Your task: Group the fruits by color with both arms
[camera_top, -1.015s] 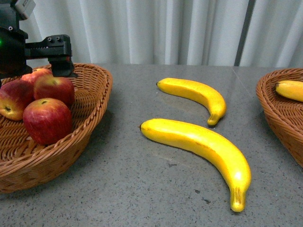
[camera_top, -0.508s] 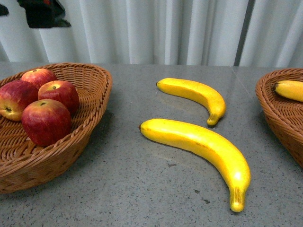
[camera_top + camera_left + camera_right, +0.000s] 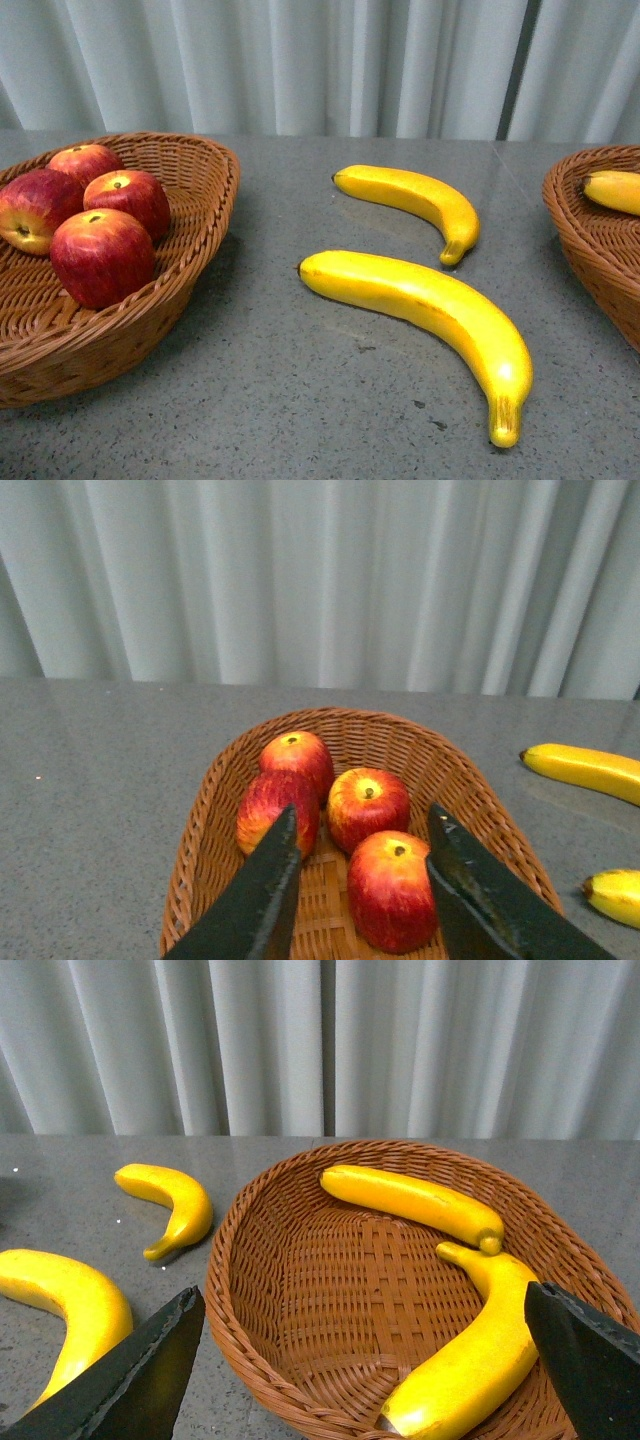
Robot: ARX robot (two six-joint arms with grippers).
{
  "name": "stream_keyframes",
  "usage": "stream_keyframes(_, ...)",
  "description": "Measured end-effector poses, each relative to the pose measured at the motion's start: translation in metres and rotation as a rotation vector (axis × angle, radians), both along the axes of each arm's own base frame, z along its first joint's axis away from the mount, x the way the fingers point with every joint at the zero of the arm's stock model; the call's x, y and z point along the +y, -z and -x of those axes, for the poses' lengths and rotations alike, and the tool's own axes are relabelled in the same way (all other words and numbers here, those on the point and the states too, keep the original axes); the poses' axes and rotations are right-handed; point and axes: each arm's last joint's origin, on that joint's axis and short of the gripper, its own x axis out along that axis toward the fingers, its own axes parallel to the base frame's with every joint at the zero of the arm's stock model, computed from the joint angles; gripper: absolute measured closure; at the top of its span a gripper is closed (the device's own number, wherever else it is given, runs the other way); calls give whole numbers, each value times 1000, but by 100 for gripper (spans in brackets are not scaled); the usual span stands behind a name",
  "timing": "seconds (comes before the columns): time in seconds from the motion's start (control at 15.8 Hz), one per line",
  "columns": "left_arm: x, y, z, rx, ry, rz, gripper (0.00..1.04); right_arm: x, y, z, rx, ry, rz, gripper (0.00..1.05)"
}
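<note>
Four apples point(image 3: 100, 255) are sitting in the left basket point(image 3: 205, 200) at 9 o'clock of the front view, so the red side is looking done. Two bananas are lying loose on the table point(image 3: 270, 400), apart from each other: the far banana point(image 3: 410, 197) just off centre toward 1 o'clock, the near banana point(image 3: 420, 305) running from centre toward 5 o'clock. The right basket point(image 3: 575, 225) is getting clipped by the frame at 3 o'clock.

My read: the yellow sort is partway done. The next move is probably falling to the right arm, coming down on a loose banana and closing across its mid-body, since pinching near a tip would likely make the curve swing.

The front view is showing only a dark bit of the left arm, at the bottom-left corner. The left wrist view is showing the left gripper point(image 3: 362, 818) pointing at the apple basket, clear of it, fingers spread, holding nothing. The right wrist view is showing the right gripper point(image 3: 360, 1295) facing the right basket, fingers spread wide, empty. It is also showing two basket bananas point(image 3: 410, 1200) already inside, while the front view is catching only one end.
</note>
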Motion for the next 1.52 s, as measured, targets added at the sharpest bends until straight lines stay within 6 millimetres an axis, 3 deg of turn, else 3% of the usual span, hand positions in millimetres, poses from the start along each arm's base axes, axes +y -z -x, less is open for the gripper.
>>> stream_keyframes(0.25, 10, 21, 11, 5, 21, 1, 104, 0, 0, 0, 0, 0, 0, 7)
stream_keyframes(0.76, 15, 47, 30, 5, 8, 4, 103, 0, 0, 0, 0, 0, 0, 7)
stream_keyframes(1.52, 15, 60, 45, -6, 8, 4, 103, 0, 0, 0, 0, 0, 0, 7)
